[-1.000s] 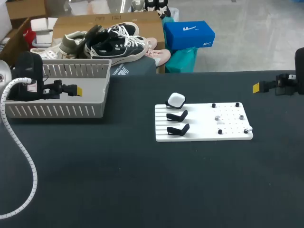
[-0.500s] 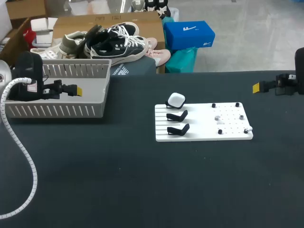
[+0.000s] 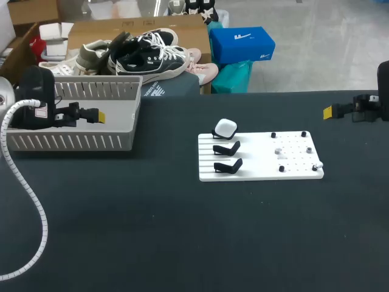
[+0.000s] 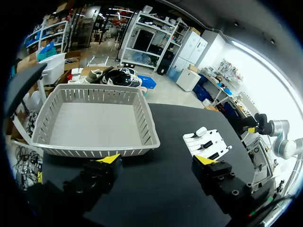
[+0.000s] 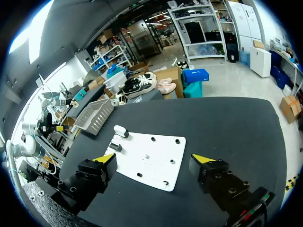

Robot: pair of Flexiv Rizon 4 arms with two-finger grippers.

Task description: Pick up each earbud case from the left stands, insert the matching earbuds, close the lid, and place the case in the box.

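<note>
the small bits (image 3: 278, 151) on the board's (image 3: 261, 173) right half are too tiny to make out. the table (image 3: 152, 231) is black, with a grey basket (image 3: 73, 142) at its left. one white case (image 3: 225, 127) sits on the farthest of three stands (image 3: 228, 148) at the board's left. my left gripper (image 4: 157, 160), by the basket, and my right gripper (image 5: 153, 157), well off to the case's right, both gape wide, holding nothing.

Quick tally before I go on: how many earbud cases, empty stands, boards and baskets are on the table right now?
White earbud case: 1
Empty black stands: 2
White board: 1
Grey basket: 1
Total: 5
</note>
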